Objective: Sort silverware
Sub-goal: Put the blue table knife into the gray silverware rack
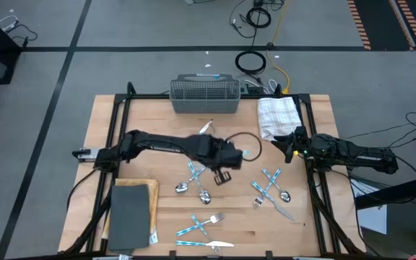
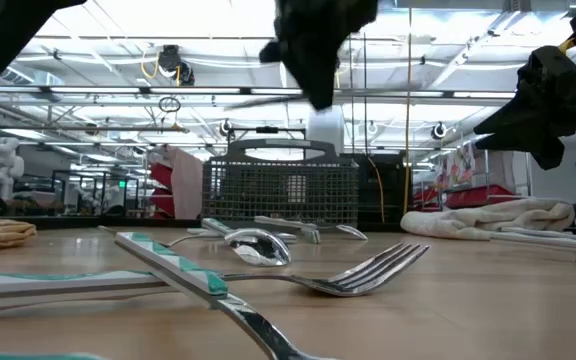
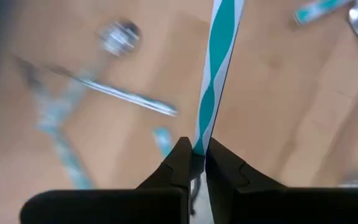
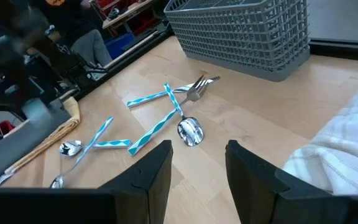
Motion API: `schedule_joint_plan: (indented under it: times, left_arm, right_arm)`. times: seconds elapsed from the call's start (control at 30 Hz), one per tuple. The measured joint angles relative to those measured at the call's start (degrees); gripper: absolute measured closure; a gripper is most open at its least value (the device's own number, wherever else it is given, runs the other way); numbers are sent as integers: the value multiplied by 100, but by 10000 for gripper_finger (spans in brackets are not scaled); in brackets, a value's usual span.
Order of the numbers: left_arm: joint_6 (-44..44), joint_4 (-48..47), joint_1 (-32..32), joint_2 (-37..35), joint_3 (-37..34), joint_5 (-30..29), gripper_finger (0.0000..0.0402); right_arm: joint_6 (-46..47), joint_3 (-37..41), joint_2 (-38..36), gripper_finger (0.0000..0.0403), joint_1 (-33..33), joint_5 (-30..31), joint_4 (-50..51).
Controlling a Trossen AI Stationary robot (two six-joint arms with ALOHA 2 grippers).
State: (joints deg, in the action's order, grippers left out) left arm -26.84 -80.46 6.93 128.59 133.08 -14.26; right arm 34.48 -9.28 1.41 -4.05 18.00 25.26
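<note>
Silverware with teal-and-white handles lies scattered flat on the wooden table (image 1: 165, 123). One crossed group (image 1: 196, 179) is at the centre, another (image 1: 269, 186) is to the right, and more pieces (image 1: 202, 225) lie near the front edge. My left gripper (image 1: 222, 170) hangs above the central group, shut on one piece (image 3: 213, 81) whose head is hidden. My right gripper (image 4: 197, 168) waits open at the table's right side, beside the white towel (image 1: 276, 115), with nothing between its fingers. A fork (image 2: 353, 272) and a spoon (image 2: 258, 247) lie close in the low view. My left gripper pinches the striped handle (image 3: 199, 140) of one piece between its two fingertips (image 3: 180, 155). The fingers point steeply down from above. The handle sticks out past the fingertips, and a bit of metal shows back between the fingers. The piece is lifted clear of the table.
A grey mesh basket (image 1: 204, 94) stands at the table's far edge, centre. The folded white towel lies at the far right. A dark grey block (image 1: 131, 214) on a tan pad sits at the near left. A crossed group of pieces lies in front of the basket.
</note>
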Motion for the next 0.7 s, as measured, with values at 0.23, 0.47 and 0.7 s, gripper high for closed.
schedule_joint_plan:
  times: [0.23,0.47,0.7]
  left_arm:
    - [1269,-832,-200,-575,78,-2100,376]
    - [3320,-955,-619,-911,106,-4621,376]
    - [4727,-954,-1481,-1053,102,-4940,376]
  right_arm:
    - [42,0,2,264,0,9,56]
    - [-10,11,46,264,-2,16,200]
    - [29,11,147,264,-2,232,186]
